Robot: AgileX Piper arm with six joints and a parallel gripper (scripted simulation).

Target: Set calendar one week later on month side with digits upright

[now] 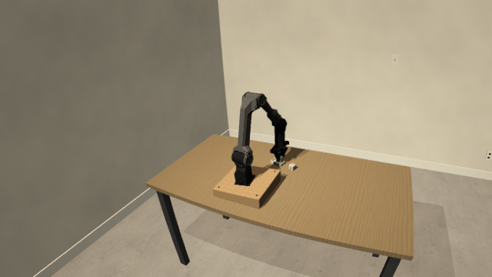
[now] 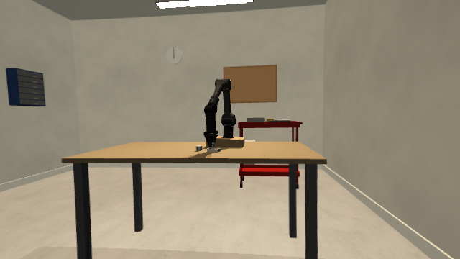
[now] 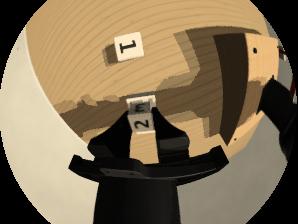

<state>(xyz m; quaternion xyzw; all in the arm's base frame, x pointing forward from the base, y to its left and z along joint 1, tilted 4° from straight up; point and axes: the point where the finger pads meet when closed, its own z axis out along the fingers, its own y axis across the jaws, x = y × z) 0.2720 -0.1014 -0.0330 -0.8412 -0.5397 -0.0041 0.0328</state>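
My gripper points down, shut on a white cube. In the wrist view one face of this cube shows a black 2, turned sideways. A shaded face beyond it has a mark like a sideways 3 or an m. The small pale tray lies on the table just beneath the cube. I cannot tell whether the cube touches its floor. The tray's month name is not legible. The other white cube lies on the table beside the tray, with a 1 on top, sideways in the wrist view.
The arm's wooden base block stands close to the tray. The wooden table carries them all. The arm's shadow falls across the tray area. A red cart stands beyond the table in the exterior view.
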